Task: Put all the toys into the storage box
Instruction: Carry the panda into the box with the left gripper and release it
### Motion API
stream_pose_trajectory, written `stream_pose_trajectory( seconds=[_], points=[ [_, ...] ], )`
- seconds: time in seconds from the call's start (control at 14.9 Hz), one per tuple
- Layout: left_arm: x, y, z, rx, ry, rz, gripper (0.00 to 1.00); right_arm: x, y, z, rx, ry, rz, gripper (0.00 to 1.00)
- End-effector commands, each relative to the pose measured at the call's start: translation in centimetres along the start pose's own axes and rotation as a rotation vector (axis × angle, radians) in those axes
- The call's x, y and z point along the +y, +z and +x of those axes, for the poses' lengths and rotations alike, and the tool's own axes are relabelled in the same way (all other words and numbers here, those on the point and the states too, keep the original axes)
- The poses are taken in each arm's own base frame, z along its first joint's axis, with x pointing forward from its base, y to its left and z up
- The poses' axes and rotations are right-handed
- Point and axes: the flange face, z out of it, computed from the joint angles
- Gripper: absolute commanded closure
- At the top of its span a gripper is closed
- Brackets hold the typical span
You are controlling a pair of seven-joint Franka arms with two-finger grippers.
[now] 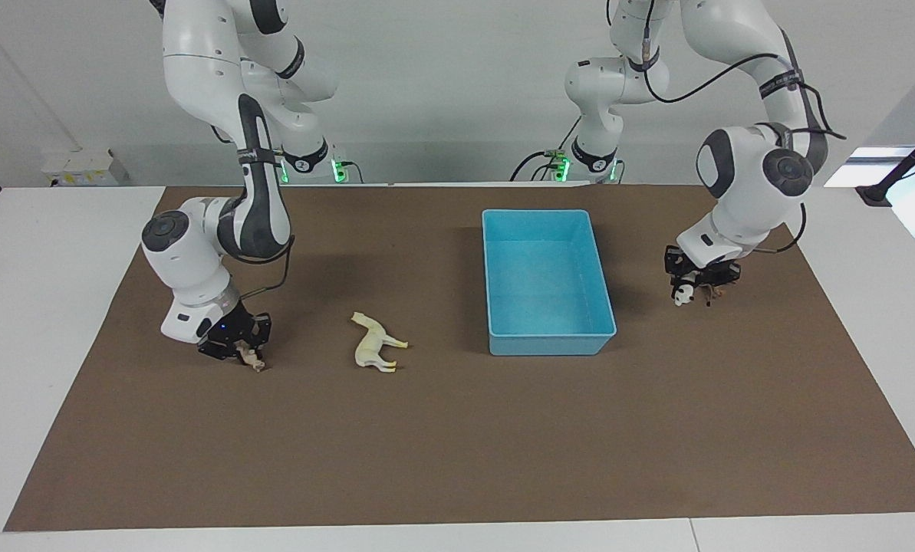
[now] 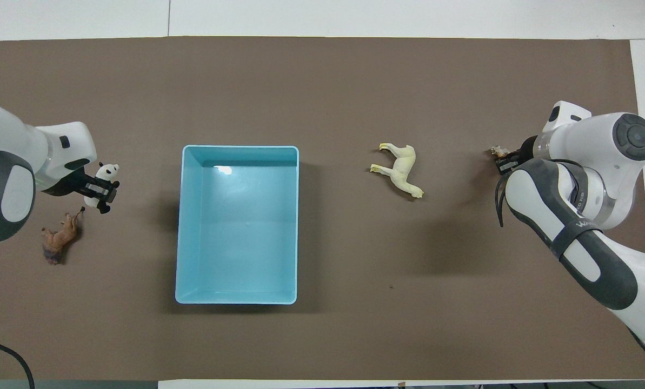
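Panda figurine (image 2: 101, 181), a small black-and-white plastic animal, hangs pinched between the fingers of my left gripper (image 1: 688, 285), lifted clear of the brown mat (image 1: 457, 445) that covers the white counter (image 1: 43, 307). I see it over the mat toward the left arm's end, beside the storage box (image 1: 547, 335), a rectangular light blue plastic bin with an open top and a thin rim. I see nothing inside that bin but its bare floor.

Lion figurine (image 2: 58, 240), a small brown plastic animal, lies on its side on the mat just beside the raised panda, nearer to the robots than the spot below it, and apart from the bin.

Right gripper (image 1: 244, 350) stands low toward the right arm's end of the counter, its fingers pressed onto a small orange-tan plastic tiger (image 1: 252, 359). Only the tiger's head and forelegs show past the fingers in the overhead view. I cannot tell whether it touches the mat or hangs just above it.

Horse figurine (image 1: 376, 343), the largest toy, cream-white plastic, lies flat on its side on the mat between the tiger and the bin, apart from both and touched by neither gripper.
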Motion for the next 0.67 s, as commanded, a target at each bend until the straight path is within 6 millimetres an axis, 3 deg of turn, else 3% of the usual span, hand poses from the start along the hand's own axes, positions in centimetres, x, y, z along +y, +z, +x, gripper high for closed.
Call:
stream_pose_trajectory(
  seconds=[0.0, 0.2, 0.47, 0.54, 0.6],
  points=[
    [8.9, -1.4, 2.1, -0.017, -0.088, -0.002, 1.00, 0.0, -1.5, 0.8, 0.019, 0.016, 0.010, 1.00],
    [17.7, 1.3, 1.7, 0.046, -0.184, 0.013, 1.00, 1.0, -6.5, 2.4, 0.021, 0.038, 0.028, 1.00],
    [22.0, 4.0, 0.4, 0.096, -0.184, 0.009, 0.97, 0.2, -13.6, 4.3, 0.034, 0.153, 0.048, 1.00],
    [22.1, 3.9, 0.5, 0.094, -0.201, 0.009, 0.48, -0.6, -15.3, 5.2, 0.031, 0.206, 0.059, 1.00],
    [22.1, 3.4, 0.7, 0.100, -0.202, 0.008, 0.02, -2.6, -17.2, 6.6, 0.032, 0.248, 0.074, 1.00]
  ],
)
